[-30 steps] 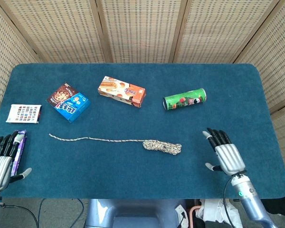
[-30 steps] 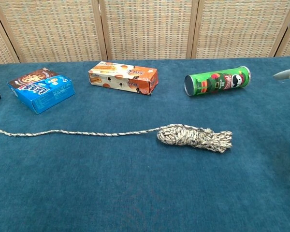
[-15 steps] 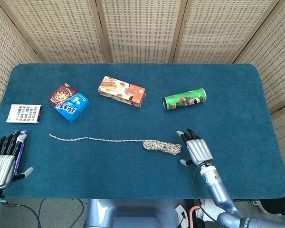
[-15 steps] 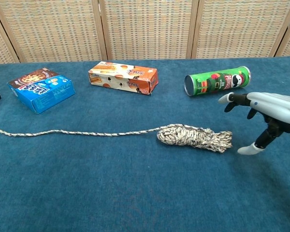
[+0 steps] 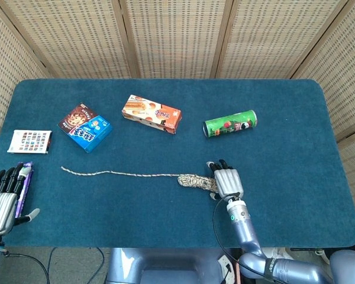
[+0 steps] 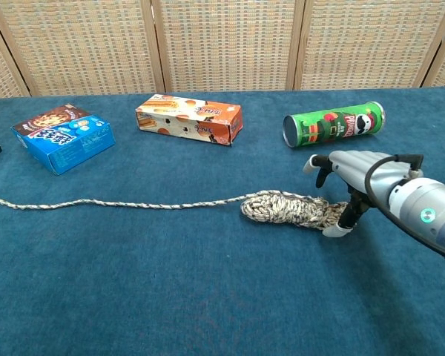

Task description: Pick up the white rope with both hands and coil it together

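Observation:
The white rope lies on the blue table (image 5: 296,118) with its right part bunched into a coil (image 5: 194,180) (image 6: 282,207). A thin tail (image 5: 112,173) (image 6: 96,203) runs straight out to the left. My right hand (image 5: 226,180) (image 6: 352,176) hovers palm down over the coil's right end, fingers spread, and its thumb tip touches down beside that end. It holds nothing. My left hand (image 5: 3,200) rests at the table's near left corner, fingers apart and empty, far from the tail's tip. The chest view does not show it.
Along the back stand a blue cookie box (image 5: 86,128) (image 6: 63,137), an orange snack box (image 5: 151,114) (image 6: 190,119) and a green chips can (image 5: 229,124) (image 6: 332,126) lying on its side. A white card pack (image 5: 29,141) and a purple wrapper (image 5: 25,177) lie by my left hand.
My right hand has swept left from the table's right side to the coil's right end. The rope and my left hand have stayed put.

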`<state>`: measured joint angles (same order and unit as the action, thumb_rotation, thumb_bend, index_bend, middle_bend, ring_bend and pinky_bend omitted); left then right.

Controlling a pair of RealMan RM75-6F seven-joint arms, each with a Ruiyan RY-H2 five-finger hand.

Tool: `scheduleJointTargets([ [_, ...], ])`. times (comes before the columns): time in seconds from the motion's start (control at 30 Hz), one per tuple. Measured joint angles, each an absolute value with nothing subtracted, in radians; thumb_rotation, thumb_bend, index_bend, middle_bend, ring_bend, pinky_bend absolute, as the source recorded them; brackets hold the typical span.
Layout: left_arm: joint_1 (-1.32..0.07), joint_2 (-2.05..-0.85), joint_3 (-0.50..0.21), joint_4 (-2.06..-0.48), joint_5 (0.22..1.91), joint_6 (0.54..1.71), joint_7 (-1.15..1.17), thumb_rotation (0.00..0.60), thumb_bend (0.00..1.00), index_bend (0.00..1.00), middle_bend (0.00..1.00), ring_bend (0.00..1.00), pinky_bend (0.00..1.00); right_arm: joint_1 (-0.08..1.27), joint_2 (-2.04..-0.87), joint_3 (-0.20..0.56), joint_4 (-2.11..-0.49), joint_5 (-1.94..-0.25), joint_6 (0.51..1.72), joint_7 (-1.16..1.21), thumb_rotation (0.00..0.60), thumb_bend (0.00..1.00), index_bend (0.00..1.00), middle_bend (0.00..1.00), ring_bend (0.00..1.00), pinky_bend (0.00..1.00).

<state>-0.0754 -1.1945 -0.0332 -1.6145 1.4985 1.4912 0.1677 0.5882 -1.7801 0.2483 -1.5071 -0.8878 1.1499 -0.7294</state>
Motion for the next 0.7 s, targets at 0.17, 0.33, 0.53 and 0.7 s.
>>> scheduleJointTargets([
  [0.17, -0.078, -1.194, -0.035, -1.612, 1.495, 1.488, 0.165, 0.6, 0.0, 0.0, 0.0, 0.0, 0.0, 0.602, -1.819, 0.265, -1.468, -0.869, 1.188, -0.735, 0.6, 0.07, 0.31, 0.43, 0.33, 0.51],
  [0.33, -0.077, -1.195, -0.033, -1.609, 1.494, 1.489, 0.165, 0.6, 0.0, 0.0, 0.0, 0.0, 0.0, 0.615, -1.834, 0.264, -1.443, -0.851, 1.197, -0.765, 0.6, 0.13, 0.4, 0.52, 0.4, 0.6],
  [0.53, -0.078, -1.197, -0.032, -1.605, 1.491, 1.484, 0.166, 0.6, 0.0, 0.0, 0.0, 0.0, 0.0, 0.635, -1.837, 0.255, -1.419, -0.836, 1.193, -0.796, 0.6, 0.24, 0.55, 0.64, 0.5, 0.65],
  [0.7, -0.079, -1.199, -0.032, -1.601, 1.489, 1.483, 0.168, 0.6, 0.0, 0.0, 0.0, 0.0, 0.0, 0.64, -1.83, 0.245, -1.41, -0.874, 1.191, -0.779, 0.6, 0.38, 0.63, 0.7, 0.53, 0.66],
])
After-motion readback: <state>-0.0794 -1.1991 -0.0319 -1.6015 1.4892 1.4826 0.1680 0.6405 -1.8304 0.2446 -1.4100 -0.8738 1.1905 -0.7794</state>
